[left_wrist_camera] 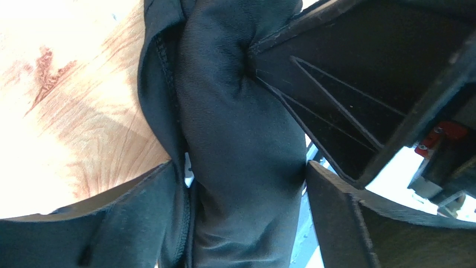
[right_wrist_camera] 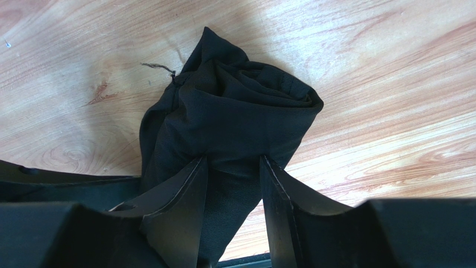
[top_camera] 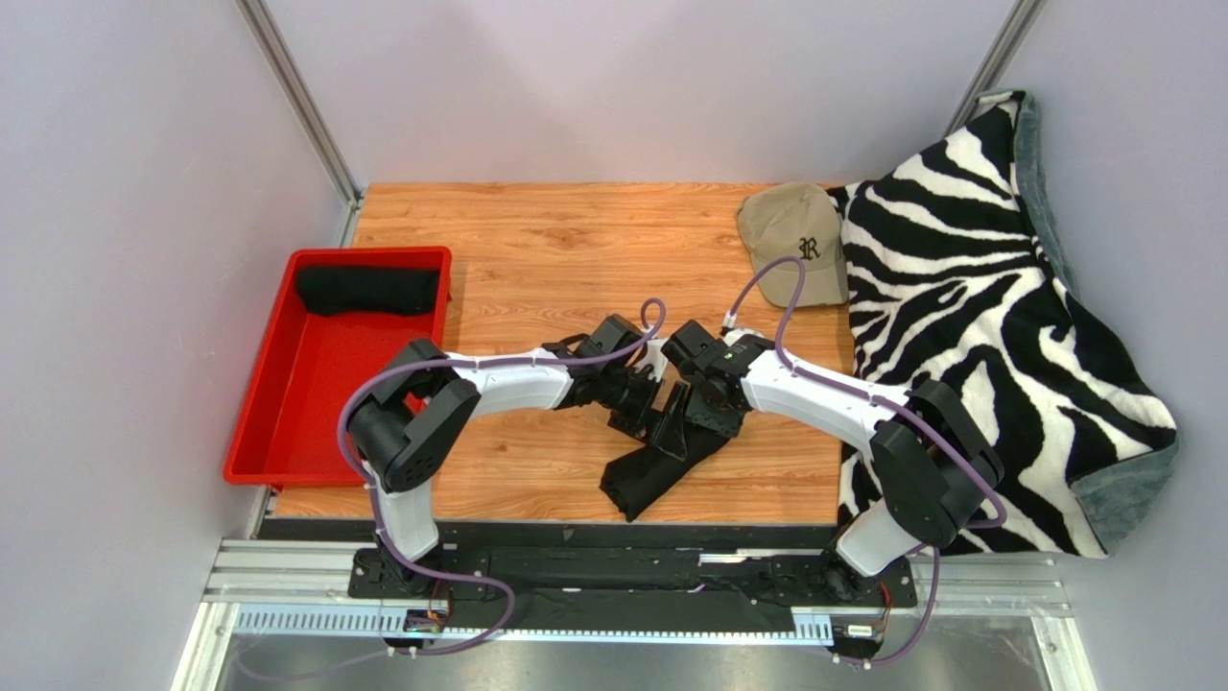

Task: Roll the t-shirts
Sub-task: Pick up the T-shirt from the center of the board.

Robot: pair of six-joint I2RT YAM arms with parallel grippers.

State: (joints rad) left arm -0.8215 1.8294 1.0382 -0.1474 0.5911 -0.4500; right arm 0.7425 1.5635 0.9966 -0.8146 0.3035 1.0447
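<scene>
A black t-shirt (top_camera: 656, 468), rolled into a long bundle, lies slantwise on the wooden table near the front middle. Both grippers meet at its upper end. My left gripper (top_camera: 634, 403) is closing on the bundle, and the cloth (left_wrist_camera: 234, 111) fills the gap between its fingers (left_wrist_camera: 112, 223). My right gripper (top_camera: 689, 411) is partly closed on the same t-shirt, with its fingers (right_wrist_camera: 179, 206) pinching the rolled end (right_wrist_camera: 234, 111). One right finger also shows in the left wrist view (left_wrist_camera: 357, 84), pressing into the cloth. A second black t-shirt (top_camera: 368, 290) lies rolled in the red tray.
The red tray (top_camera: 260, 432) stands at the table's left edge. A tan baseball cap (top_camera: 793, 245) lies at the back right. A zebra-striped blanket (top_camera: 980, 331) covers the right side and hangs over the table's edge.
</scene>
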